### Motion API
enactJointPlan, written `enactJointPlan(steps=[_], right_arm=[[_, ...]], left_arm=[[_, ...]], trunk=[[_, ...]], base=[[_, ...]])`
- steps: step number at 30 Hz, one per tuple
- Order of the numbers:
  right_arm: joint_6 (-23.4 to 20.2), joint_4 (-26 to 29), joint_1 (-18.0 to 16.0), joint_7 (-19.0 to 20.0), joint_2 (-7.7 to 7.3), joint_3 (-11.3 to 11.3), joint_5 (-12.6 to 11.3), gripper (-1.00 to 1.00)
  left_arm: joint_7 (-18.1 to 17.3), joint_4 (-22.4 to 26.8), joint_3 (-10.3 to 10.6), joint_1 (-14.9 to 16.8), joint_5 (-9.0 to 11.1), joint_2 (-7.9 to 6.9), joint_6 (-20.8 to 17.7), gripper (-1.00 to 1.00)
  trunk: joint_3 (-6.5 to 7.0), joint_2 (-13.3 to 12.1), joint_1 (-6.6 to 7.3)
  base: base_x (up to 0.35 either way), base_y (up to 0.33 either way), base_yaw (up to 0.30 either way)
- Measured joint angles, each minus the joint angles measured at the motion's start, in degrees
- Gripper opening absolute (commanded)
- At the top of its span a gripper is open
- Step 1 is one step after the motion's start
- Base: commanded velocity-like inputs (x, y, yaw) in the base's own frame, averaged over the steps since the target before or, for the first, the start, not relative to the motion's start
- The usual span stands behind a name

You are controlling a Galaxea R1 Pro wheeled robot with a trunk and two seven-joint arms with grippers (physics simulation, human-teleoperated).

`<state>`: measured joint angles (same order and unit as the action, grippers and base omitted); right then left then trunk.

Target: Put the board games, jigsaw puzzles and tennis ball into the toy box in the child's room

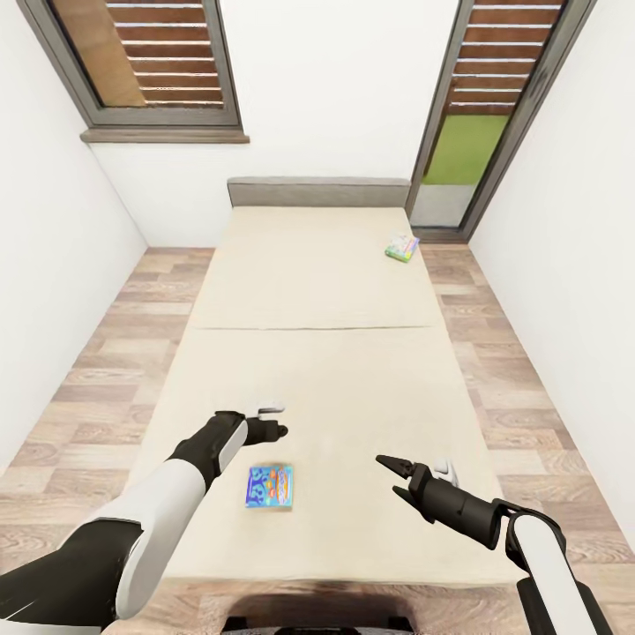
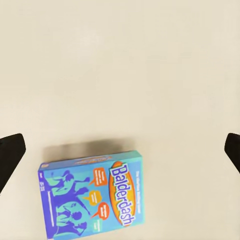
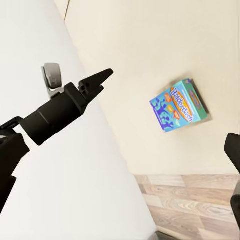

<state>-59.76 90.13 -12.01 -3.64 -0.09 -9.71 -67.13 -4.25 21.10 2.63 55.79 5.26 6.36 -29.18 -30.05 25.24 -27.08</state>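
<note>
Two board games lie on the bed (image 1: 317, 291). A blue board game (image 1: 269, 486) printed "Balderdash" rests near the foot end, and it fills the lower part of the left wrist view (image 2: 90, 196). A pale green board game (image 1: 402, 247) lies far off by the headboard, at the bed's right edge. My left gripper (image 1: 273, 430) hovers open just above and beyond the blue box, with dark fingertips (image 2: 10, 155) spread wide. My right gripper (image 1: 393, 474) is open over the mattress to the right of that box, which the right wrist view catches too (image 3: 180, 106).
A grey headboard (image 1: 317, 192) backs the bed against a white wall, with a window (image 1: 145, 62) on the left and a glass door (image 1: 476, 115) on the right. Wood-plank floor (image 1: 106, 353) runs down both sides of the bed.
</note>
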Motion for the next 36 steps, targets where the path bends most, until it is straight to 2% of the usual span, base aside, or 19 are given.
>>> enactJointPlan(steps=[36], right_arm=[[0.0,0.0,0.0,-0.3,0.09,0.2,0.3,1.0]], left_arm=[[-0.1,0.2,-0.1,0.0,0.1,-0.06,3.0,1.0]], trunk=[[-3.34,0.0,0.0]], base=[[0.0,0.0,0.0]])
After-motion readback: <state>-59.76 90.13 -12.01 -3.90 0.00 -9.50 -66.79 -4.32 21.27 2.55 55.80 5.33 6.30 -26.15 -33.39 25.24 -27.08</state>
